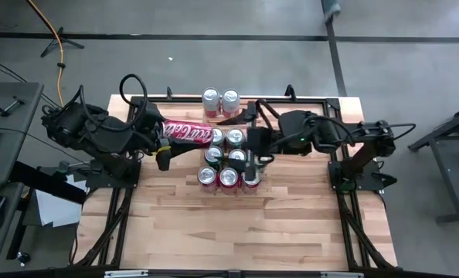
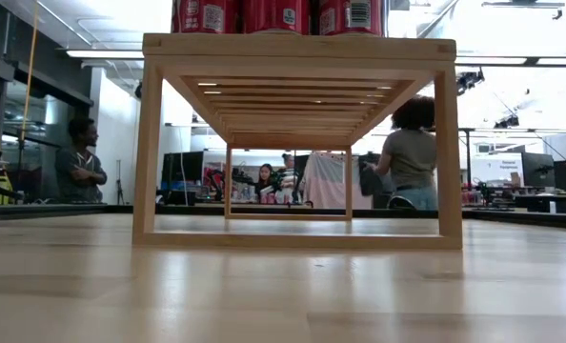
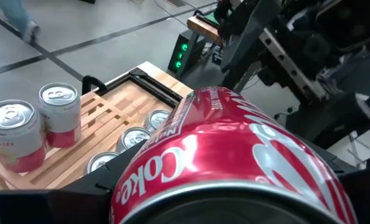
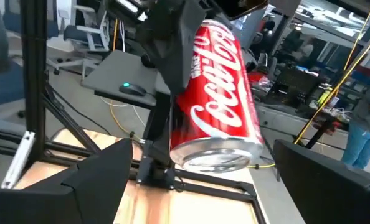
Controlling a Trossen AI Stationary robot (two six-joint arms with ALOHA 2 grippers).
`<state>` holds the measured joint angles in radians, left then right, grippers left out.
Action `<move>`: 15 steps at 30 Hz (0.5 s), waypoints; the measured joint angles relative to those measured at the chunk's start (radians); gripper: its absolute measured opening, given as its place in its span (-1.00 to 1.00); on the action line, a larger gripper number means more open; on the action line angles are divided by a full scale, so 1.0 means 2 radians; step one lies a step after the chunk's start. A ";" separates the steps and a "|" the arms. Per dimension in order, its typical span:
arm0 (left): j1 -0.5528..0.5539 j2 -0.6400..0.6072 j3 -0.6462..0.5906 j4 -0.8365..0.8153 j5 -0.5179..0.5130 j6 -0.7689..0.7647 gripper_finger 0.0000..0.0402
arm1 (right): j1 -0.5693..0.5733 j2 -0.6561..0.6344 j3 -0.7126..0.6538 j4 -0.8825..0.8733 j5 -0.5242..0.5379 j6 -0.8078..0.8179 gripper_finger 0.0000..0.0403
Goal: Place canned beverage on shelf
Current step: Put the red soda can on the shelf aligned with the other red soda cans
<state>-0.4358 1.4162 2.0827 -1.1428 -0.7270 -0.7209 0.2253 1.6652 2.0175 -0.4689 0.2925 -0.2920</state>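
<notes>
A red Coca-Cola can [image 1: 189, 133] lies on its side in the air over the left part of the pale-wood slatted shelf [image 3: 119, 106], with my left gripper [image 1: 166, 136] shut on it. The can fills the left wrist view [image 3: 235, 155]. My right gripper [image 1: 249, 147] stands open over the shelf, facing the can's free end [image 4: 216, 155] and apart from it. Its fingers [image 4: 91, 180] spread wide on either side of the right wrist view. In the low view the shelf [image 2: 297, 48] stands on the table with can bottoms on top. My left gripper holds the can by the end toward the table's left [image 1: 170, 133], coming in about level from the left, along the can. A dark finger [image 4: 172, 53] lies against the can's side. The can is lifted clear above the shelf, roughly level, its free end toward the right gripper.
Two cans [image 1: 221, 101] stand on the shelf's far tier, and several more [image 1: 228, 166] fill its middle and near rows under the right gripper. Bare tabletop [image 1: 237, 232] lies toward the near edge. People [image 2: 412, 157] stand in the room beyond the table.
</notes>
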 joint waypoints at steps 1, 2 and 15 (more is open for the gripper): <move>0.000 0.000 0.000 0.000 -0.003 -0.004 0.26 | 0.000 0.004 0.003 0.000 0.002 -0.003 0.86; 0.000 0.000 0.000 0.000 -0.005 -0.004 0.26 | 0.000 0.008 0.006 0.000 0.003 -0.006 0.86; 0.006 0.006 0.000 -0.002 -0.015 -0.006 0.26 | 0.000 0.031 0.009 0.014 0.050 -0.030 0.86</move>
<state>-0.4236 1.4279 2.0823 -1.1474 -0.7578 -0.7320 0.2253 1.7279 2.0354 -0.4416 0.3924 -0.3516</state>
